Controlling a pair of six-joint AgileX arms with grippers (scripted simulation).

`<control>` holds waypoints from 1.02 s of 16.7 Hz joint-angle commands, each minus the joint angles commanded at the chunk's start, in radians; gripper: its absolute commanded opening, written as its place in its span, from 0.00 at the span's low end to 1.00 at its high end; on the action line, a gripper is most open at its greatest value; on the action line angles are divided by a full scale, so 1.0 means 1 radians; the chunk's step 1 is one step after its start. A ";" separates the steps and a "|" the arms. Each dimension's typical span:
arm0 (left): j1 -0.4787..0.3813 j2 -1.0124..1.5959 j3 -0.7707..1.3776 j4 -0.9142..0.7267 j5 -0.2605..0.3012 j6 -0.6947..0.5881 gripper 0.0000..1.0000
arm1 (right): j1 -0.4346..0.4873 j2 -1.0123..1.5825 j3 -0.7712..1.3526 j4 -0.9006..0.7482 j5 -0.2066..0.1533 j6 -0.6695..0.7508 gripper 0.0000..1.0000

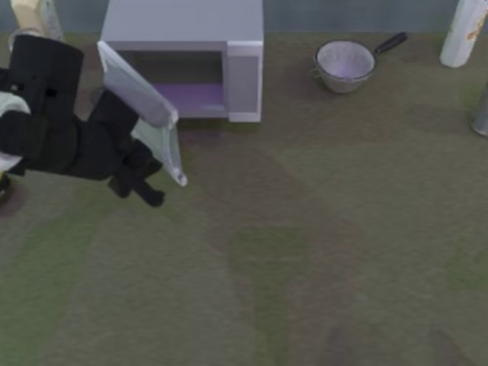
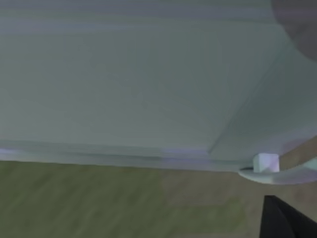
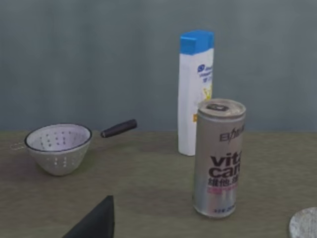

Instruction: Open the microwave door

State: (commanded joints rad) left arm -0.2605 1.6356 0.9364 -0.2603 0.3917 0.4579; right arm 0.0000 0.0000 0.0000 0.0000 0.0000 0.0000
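Left claw (image 1: pixel 141 187) sits at about nine o'clock in the top view, black arm reaching in from the left edge, tips right at the free lower corner of the microwave door (image 1: pixel 141 107); whether those fingers are clenched or released, I cannot tell from up here. That door stands swung well out from the microwave (image 1: pixel 183 57), hinged at the oven's left side and angling down toward five o'clock, the purple-tinted cavity wide open behind it. The oven itself sits at eleven to twelve o'clock on the green-brown tabletop (image 1: pixel 305 267). Over at one o'clock, a white colander (image 1: pixel 345 65) with a dark handle; at two o'clock, a white bottle (image 1: pixel 465 30) against the far edge, and a silver can (image 1: pixel 482 110) just below it at the right border. No sign of the right claw in this shot.

Switching to the left wrist view: the door panel (image 2: pixel 129 84) fills nearly everything, very close, its pale edge running across with the curved handle strip and a small white block at one end. One dark fingertip (image 2: pixel 285 220) pokes in just beside that handle.

Right wrist view now: colander (image 3: pixel 58 146), blue-capped bottle (image 3: pixel 195 94) and can (image 3: pixel 219 158) standing upright on the tabletop (image 3: pixel 143 183), a dark finger (image 3: pixel 96 223) in the foreground, clear of all three.
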 joint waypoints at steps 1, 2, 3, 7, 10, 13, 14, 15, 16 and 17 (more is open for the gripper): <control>0.000 0.000 0.000 0.000 0.000 0.000 0.00 | 0.000 0.000 0.000 0.000 0.000 0.000 1.00; 0.000 0.000 0.000 0.000 0.000 0.000 0.00 | 0.000 0.000 0.000 0.000 0.000 0.000 1.00; 0.000 0.000 0.000 0.000 0.000 0.000 0.00 | 0.000 0.000 0.000 0.000 0.000 0.000 1.00; 0.000 0.000 0.000 0.000 0.000 0.000 0.00 | 0.000 0.000 0.000 0.000 0.000 0.000 1.00; 0.000 0.000 0.000 0.000 0.000 0.000 0.00 | 0.000 0.000 0.000 0.000 0.000 0.000 1.00; 0.000 0.000 0.000 0.000 0.000 0.000 0.08 | 0.000 0.000 0.000 0.000 0.000 0.000 1.00; 0.000 0.000 0.000 0.000 0.000 0.000 0.15 | 0.000 0.000 0.000 0.000 0.000 0.000 1.00; 0.000 0.000 0.000 0.000 0.000 0.000 0.23 | 0.000 0.000 0.000 0.000 0.000 0.000 1.00; 0.000 0.000 0.000 0.000 0.000 0.000 0.30 | 0.000 0.000 0.000 0.000 0.000 0.000 1.00; 0.000 0.000 0.000 0.000 0.000 0.000 0.38 | 0.000 0.000 0.000 0.000 0.000 0.000 1.00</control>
State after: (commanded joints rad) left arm -0.2605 1.6356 0.9364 -0.2603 0.3917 0.4579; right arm 0.0000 0.0000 0.0000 0.0000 0.0000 0.0000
